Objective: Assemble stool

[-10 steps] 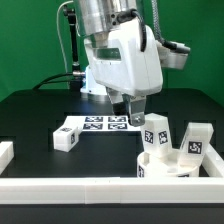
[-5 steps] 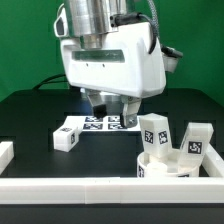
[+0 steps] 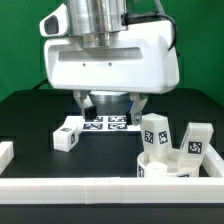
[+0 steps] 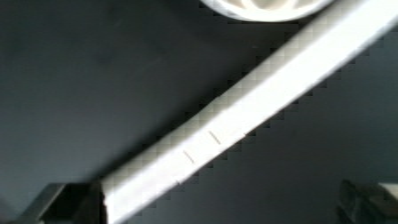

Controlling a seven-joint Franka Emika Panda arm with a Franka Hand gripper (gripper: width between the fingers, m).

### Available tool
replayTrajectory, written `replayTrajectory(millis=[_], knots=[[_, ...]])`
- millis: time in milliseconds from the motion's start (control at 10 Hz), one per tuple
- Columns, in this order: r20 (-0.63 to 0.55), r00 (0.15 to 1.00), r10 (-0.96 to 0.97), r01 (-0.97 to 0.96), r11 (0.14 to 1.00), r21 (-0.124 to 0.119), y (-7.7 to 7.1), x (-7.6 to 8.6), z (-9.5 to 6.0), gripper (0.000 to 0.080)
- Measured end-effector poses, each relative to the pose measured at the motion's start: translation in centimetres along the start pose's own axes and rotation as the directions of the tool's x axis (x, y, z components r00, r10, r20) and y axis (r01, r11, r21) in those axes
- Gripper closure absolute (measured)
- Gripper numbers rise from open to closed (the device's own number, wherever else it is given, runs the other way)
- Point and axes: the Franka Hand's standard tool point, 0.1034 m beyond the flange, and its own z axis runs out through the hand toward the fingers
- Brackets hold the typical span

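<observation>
You see a green wall behind the bench; a black table fills the middle, evenly lit; a white border bar runs along its near edge; the marker board lies flat on it.

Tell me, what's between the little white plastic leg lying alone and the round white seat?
Only bare black table lies between the lone white leg and the round white seat, seen in the exterior view.
</observation>
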Motion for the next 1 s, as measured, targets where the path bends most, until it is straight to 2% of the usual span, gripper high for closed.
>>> replayTrajectory(millis=[100, 300, 400, 500, 700, 1000], knots=[[-0.007, 0.998, -0.061, 0.061, 0.998, 0.003, 1.2, 0.3, 0.2, 0.0151], [-0.023, 0.993, -0.116, 0.116, 0.993, -0.006, 7.1, 1.0, 0.5, 0.0151], [-0.022, 0.993, -0.119, 0.119, 0.993, -0.013, 9.5, 1.6, 0.5, 0.0151], [-0.020, 0.995, -0.095, 0.094, 0.995, -0.020, 11.0, 2.0, 0.7, 0.0151], [-0.018, 0.994, -0.105, 0.105, 0.994, -0.015, 9.9, 1.6, 0.8, 0.0151], [-0.020, 0.994, -0.110, 0.109, 0.994, -0.017, 10.3, 1.6, 1.0, 0.0151]])
